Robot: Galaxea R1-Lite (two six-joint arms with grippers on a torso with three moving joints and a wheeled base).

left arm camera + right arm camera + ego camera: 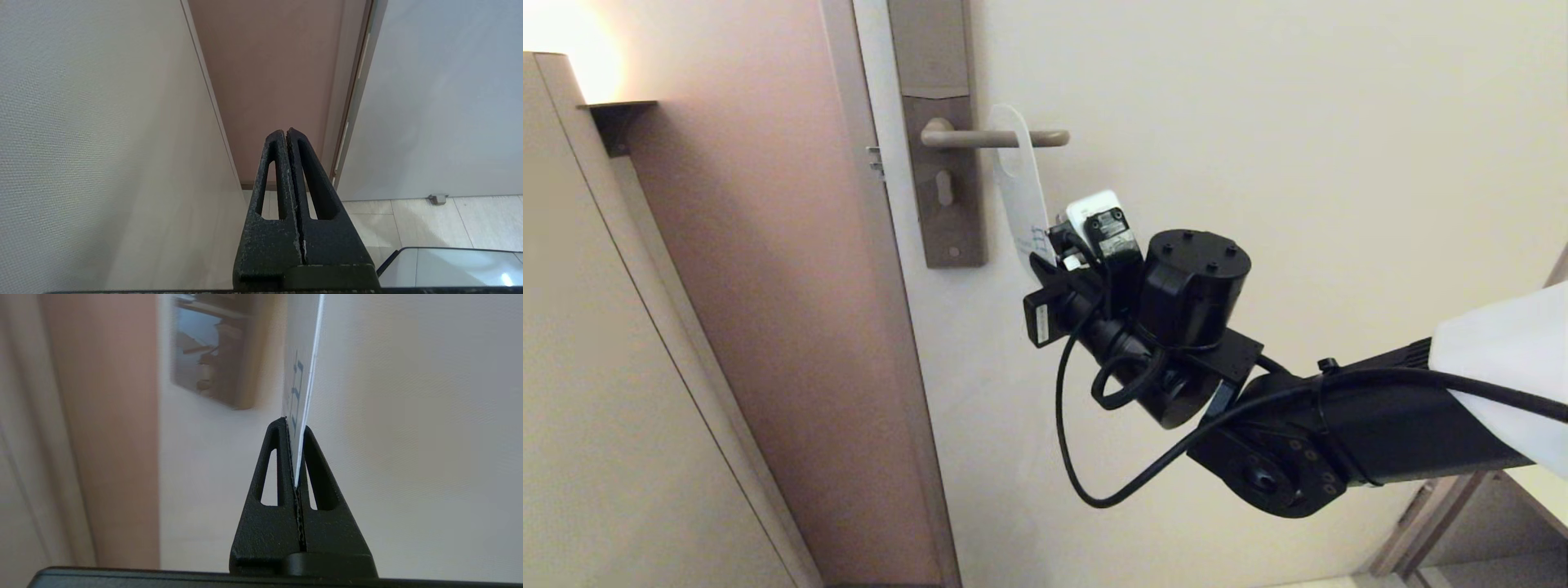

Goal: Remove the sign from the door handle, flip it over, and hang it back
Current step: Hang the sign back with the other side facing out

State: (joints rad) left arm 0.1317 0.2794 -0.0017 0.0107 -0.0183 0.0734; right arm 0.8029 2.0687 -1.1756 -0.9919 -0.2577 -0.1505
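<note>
The sign (1019, 192) hangs by its oval hole on the door handle (1001, 138), a beige-grey lever on a tall brown-grey plate (938, 139). Its white side with teal letters faces me and it is tilted out from the door. My right gripper (1045, 265) is shut on the sign's lower end. In the right wrist view the sign (300, 384) shows edge-on, pinched between the black fingers of that gripper (295, 426). My left gripper (286, 131) is shut and empty, low down and out of the head view, pointing nearly level at the pink wall beside the door frame.
The cream door (1258, 163) fills the right. A brown-pink door frame (768, 245) and a beige wall panel (596, 367) stand on the left. My right arm (1298, 425) reaches in from the lower right. Tiled floor (429, 220) lies below.
</note>
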